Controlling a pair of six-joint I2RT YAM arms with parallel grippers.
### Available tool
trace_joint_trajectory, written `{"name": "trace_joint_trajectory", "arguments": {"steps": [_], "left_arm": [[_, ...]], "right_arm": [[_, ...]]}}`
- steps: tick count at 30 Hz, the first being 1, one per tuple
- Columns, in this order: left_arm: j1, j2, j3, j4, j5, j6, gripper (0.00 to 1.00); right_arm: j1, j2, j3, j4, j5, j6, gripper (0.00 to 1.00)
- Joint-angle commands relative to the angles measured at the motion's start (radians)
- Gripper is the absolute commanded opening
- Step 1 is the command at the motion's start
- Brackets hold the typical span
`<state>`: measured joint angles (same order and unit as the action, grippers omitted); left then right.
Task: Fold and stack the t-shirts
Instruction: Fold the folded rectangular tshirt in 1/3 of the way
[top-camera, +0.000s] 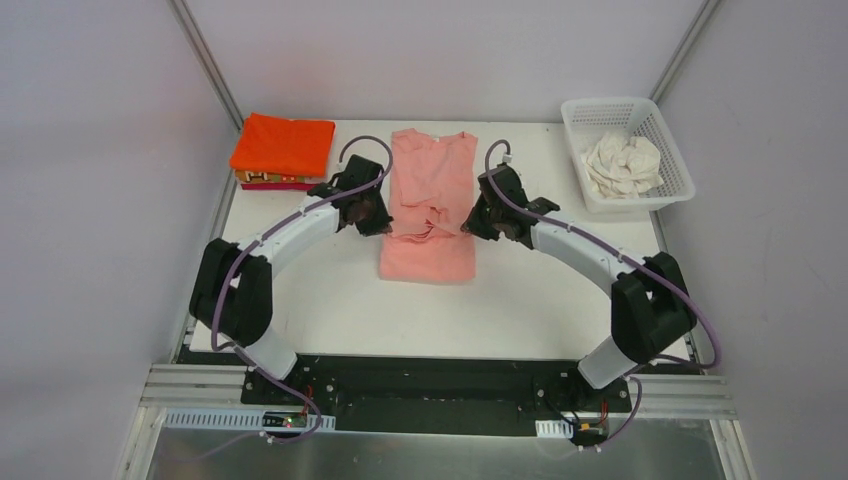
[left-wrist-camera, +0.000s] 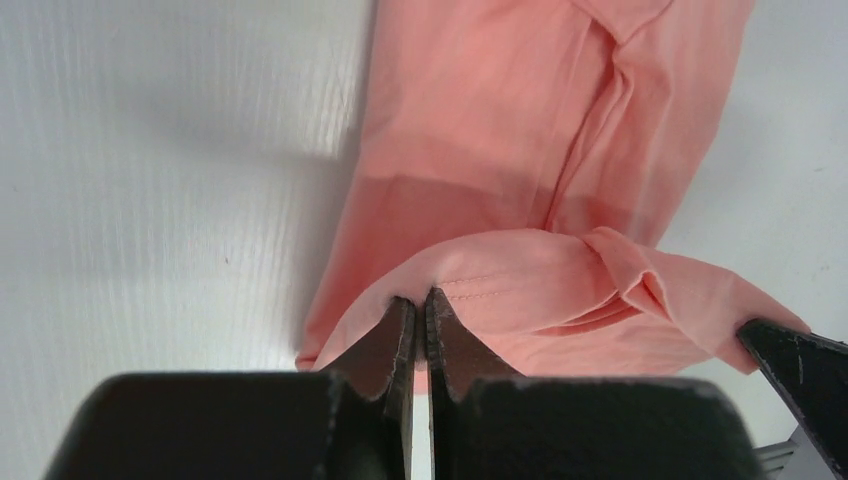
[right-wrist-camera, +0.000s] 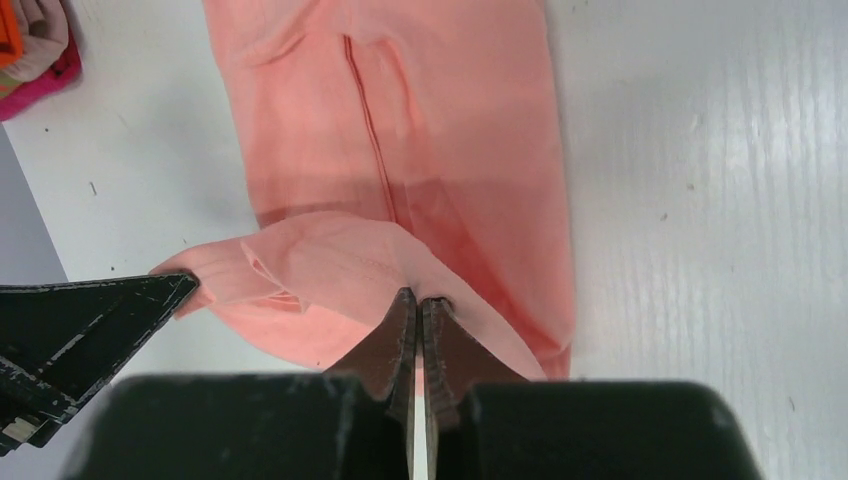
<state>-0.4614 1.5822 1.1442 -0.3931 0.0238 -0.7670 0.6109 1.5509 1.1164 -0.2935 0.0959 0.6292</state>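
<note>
I see the pink shirt lying folded narrow mid-worktop, nearer the far edge. My left gripper and right gripper each pinch a raised fold of it. The orange shirt tops a stack at the far-left corner, and a white shirt is bunched in the basket at the far-right corner.

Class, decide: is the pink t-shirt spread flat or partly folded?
Partly folded: the pink t-shirt lies as a narrow strip; left gripper and right gripper pinch an edge raised over its middle.
</note>
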Motion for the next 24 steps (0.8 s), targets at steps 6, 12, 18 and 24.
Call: {"name": "trace_joint_trajectory", "arguments": {"steps": [6, 12, 18, 24], "left_arm": [[0.073, 0.181, 0.193, 0.010, 0.089, 0.100, 0.00], [0.091, 0.244, 0.261, 0.008, 0.090, 0.132, 0.00], [0.103, 0.314, 0.315, -0.001, 0.112, 0.158, 0.00], [0.115, 0.374, 0.356, -0.005, 0.119, 0.176, 0.00]], "right_arm": [[-0.093, 0.154, 0.151, 0.077, -0.127, -0.057, 0.00], [-0.133, 0.216, 0.183, 0.119, -0.177, -0.057, 0.00], [-0.160, 0.272, 0.210, 0.140, -0.216, -0.049, 0.00], [-0.177, 0.308, 0.203, 0.178, -0.214, -0.022, 0.00]]}}
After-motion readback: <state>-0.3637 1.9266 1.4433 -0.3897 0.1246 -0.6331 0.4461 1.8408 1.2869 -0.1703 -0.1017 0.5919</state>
